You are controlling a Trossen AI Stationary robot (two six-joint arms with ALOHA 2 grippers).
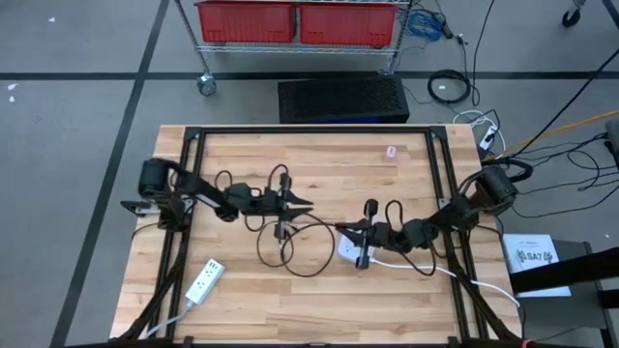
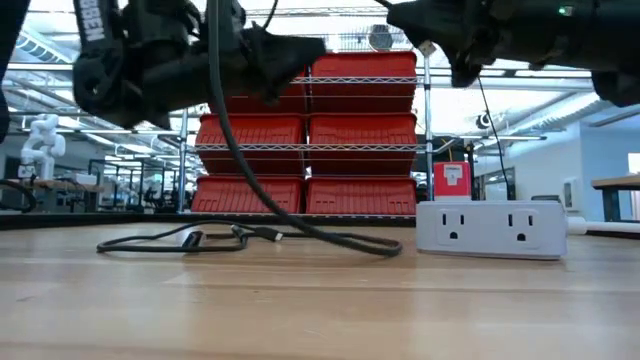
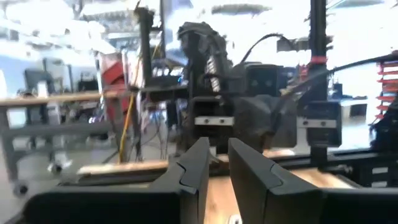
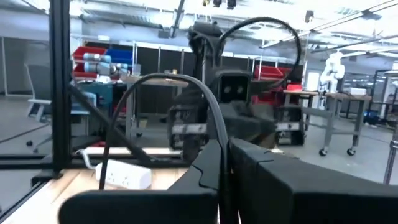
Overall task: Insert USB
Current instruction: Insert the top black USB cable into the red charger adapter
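A pale wooden plank tabletop (image 1: 319,290) carries a looped black cable (image 1: 290,253) near its middle, a white power strip (image 1: 204,281) toward the front left corner, another white power strip (image 2: 490,229) right of centre, and a small pink tag (image 1: 392,152) near the far edge.

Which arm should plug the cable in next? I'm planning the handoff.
Probably right: the right gripper pinches the thin black cable by the white rectangular power strip; the left gripper sits farther off.

robotics lab | red bins (image 2: 360,125) on wire shelving | workbenches (image 4: 339,102)
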